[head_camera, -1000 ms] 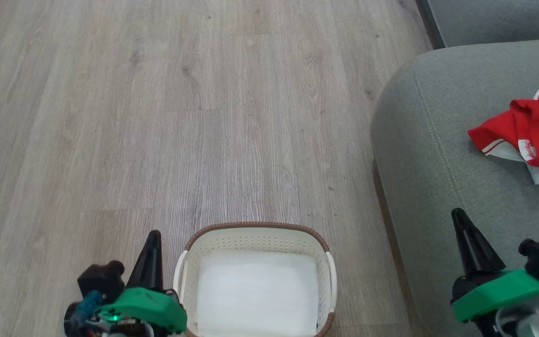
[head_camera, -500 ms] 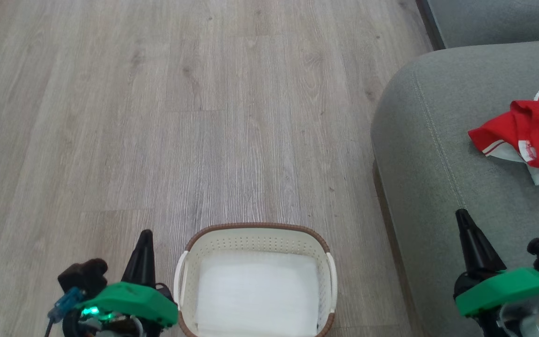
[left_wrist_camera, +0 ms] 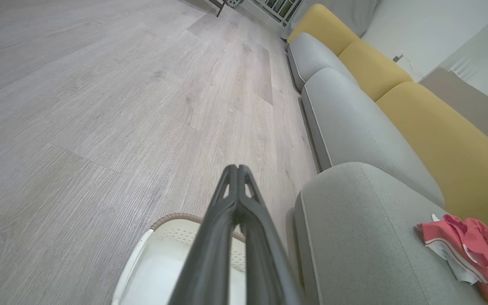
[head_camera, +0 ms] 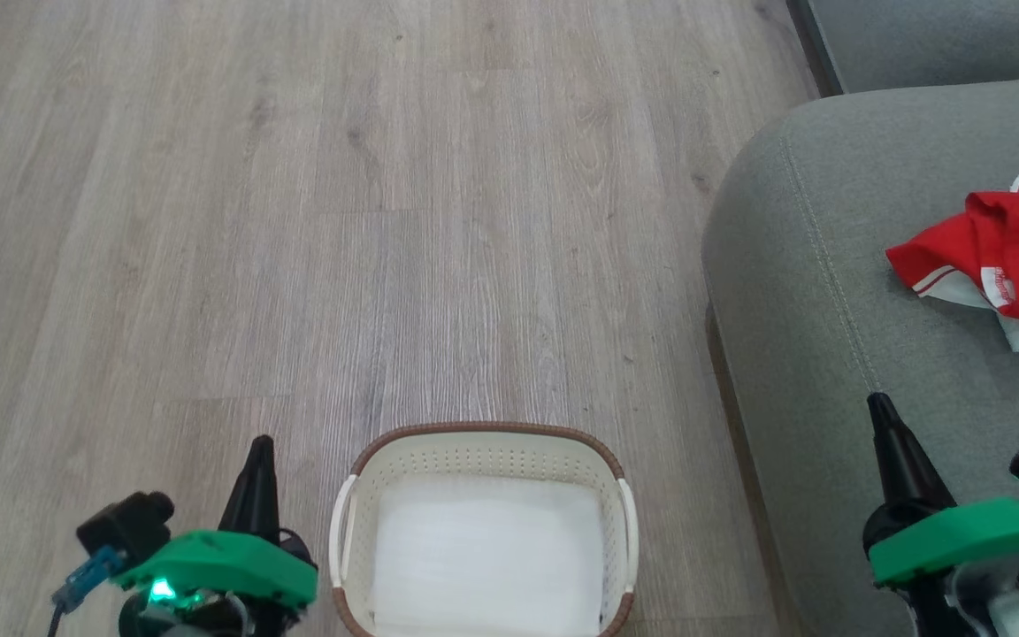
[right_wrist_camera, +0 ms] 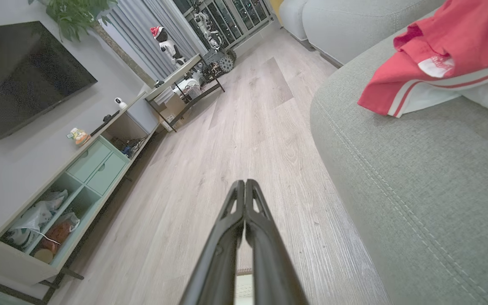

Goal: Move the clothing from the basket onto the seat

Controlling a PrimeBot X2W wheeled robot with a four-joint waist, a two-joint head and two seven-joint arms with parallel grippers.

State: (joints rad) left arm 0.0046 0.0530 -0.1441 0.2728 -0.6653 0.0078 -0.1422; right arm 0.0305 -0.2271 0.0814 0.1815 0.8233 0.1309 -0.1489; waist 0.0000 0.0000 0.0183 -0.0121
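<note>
Crumpled bright red soft clothing [head_camera: 1000, 257] with white panels and striped trim lies on the large grey-green fabric seat [head_camera: 828, 354]. The oval cream perforated plastic basket [head_camera: 483, 431], brown-rimmed, shows its white floor. The left gripper [head_camera: 259, 442] and right gripper [head_camera: 877, 400] are pressed closed and hold nothing, apart from the clothing.

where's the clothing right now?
The clothing lies crumpled on the seat at the right edge of the head view, apart from the basket on the floor at bottom centre.
</note>
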